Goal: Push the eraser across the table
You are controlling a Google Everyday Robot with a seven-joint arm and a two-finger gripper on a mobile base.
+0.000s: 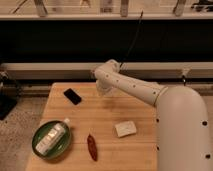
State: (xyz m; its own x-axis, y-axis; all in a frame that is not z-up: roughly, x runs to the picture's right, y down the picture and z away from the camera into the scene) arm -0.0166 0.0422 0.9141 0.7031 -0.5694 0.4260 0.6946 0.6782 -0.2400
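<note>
The eraser (72, 96), a small flat black slab, lies on the far left part of the light wooden table (110, 116). My white arm reaches in from the right and bends down over the table's far edge. Its gripper (103, 90) hangs at the end of the arm, to the right of the eraser and apart from it. It is shut and holds nothing. The arm's wrist hides most of it.
A green bowl (44, 150) with a white bottle (51, 137) in it stands at the front left. A dark red chili-shaped thing (92, 146) lies front centre, and a whitish block (125, 128) lies to its right. My white base fills the right side.
</note>
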